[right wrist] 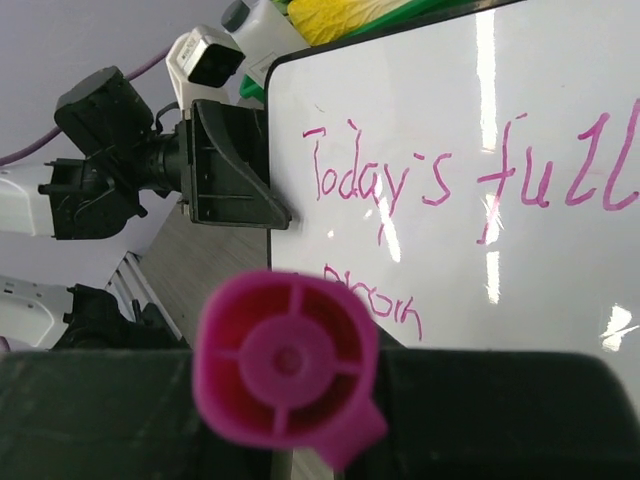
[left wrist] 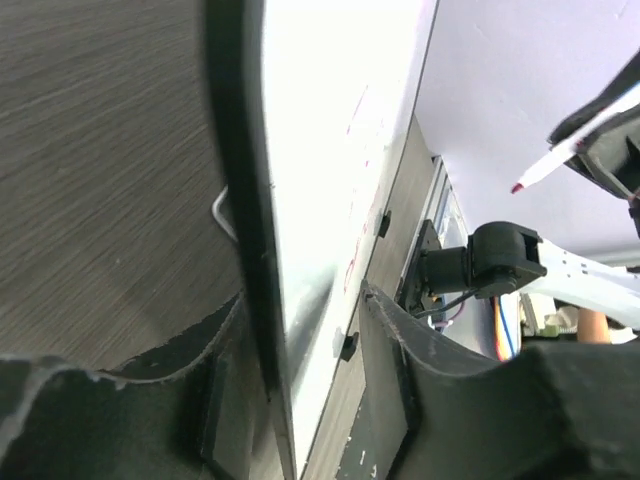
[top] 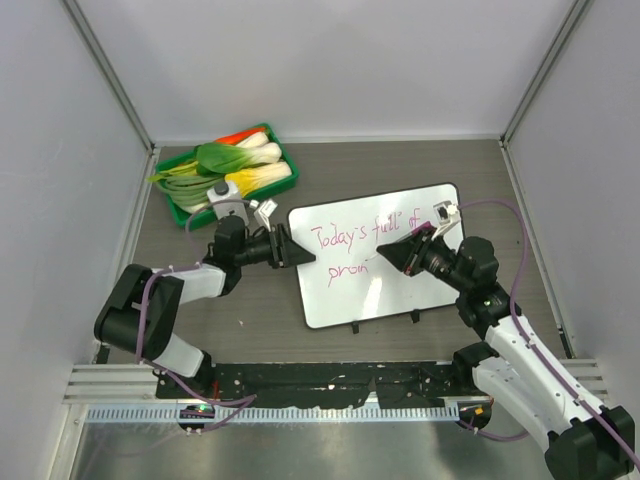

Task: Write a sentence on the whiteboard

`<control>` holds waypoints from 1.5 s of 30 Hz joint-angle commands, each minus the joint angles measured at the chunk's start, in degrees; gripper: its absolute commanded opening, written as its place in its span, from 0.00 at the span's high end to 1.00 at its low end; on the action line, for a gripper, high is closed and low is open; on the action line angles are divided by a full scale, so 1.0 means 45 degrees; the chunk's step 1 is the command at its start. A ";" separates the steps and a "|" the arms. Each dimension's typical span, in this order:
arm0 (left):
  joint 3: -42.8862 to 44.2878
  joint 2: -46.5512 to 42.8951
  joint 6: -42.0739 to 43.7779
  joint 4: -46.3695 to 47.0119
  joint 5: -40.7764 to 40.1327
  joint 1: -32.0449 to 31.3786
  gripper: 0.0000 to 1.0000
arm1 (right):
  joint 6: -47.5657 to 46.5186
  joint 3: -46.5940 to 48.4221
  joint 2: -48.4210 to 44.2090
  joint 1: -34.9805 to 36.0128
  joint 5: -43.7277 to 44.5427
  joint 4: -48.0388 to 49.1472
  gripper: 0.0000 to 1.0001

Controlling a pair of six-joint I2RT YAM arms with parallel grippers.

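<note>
The whiteboard point(top: 385, 290) stands at a slant on the table, also showing in the right wrist view point(right wrist: 540, 300). The sentence point(top: 365, 238) in pink script reads "Today's full of" with "prom" below it; it also shows in the right wrist view point(right wrist: 440, 180). My left gripper point(top: 290, 247) is closing on the whiteboard's left edge point(left wrist: 262, 250), one finger point(left wrist: 400, 360) on each side. My right gripper point(top: 388, 255) is shut on a pink marker point(right wrist: 288, 365) over the second line. In the left wrist view the marker's tip point(left wrist: 518, 187) is off the board.
A green tray point(top: 272, 130) of leafy vegetables and a small bottle stands at the back left, just behind the left gripper. Grey walls enclose the table on three sides. The whiteboard's two black feet point(top: 415, 316) point toward the near edge.
</note>
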 commanded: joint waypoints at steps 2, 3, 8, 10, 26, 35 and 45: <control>0.0560 0.0484 0.0519 0.1210 0.0507 -0.0118 0.72 | -0.1022 -0.0215 -0.0145 -0.0023 0.0930 -0.0416 0.99; 0.0541 0.0582 0.0636 0.1151 0.0507 -0.0138 0.78 | -0.1196 -0.0235 -0.0048 -0.0023 0.1029 -0.0533 0.99; 0.0443 0.0856 0.1007 0.0878 0.0391 -0.0118 0.95 | -0.1647 -0.0353 -0.0047 0.0249 0.1828 -0.0884 0.99; 0.0384 0.0875 0.1222 0.0644 0.0273 -0.0118 1.00 | -0.1881 -0.0314 -0.0105 0.0444 0.2316 -0.0983 0.99; 0.0384 0.0426 0.2785 -0.2052 -0.1270 0.0077 1.00 | -0.2644 -0.0118 0.0520 0.4293 0.8646 -0.0476 0.99; 0.0482 0.0544 0.2843 -0.2188 -0.1152 0.0077 1.00 | -0.2800 0.0077 0.0674 0.4313 0.9351 -0.0300 0.99; 0.0560 0.0583 0.2902 -0.2306 -0.1153 0.0077 1.00 | -0.2780 0.0116 0.1144 0.4313 0.8999 0.0013 0.99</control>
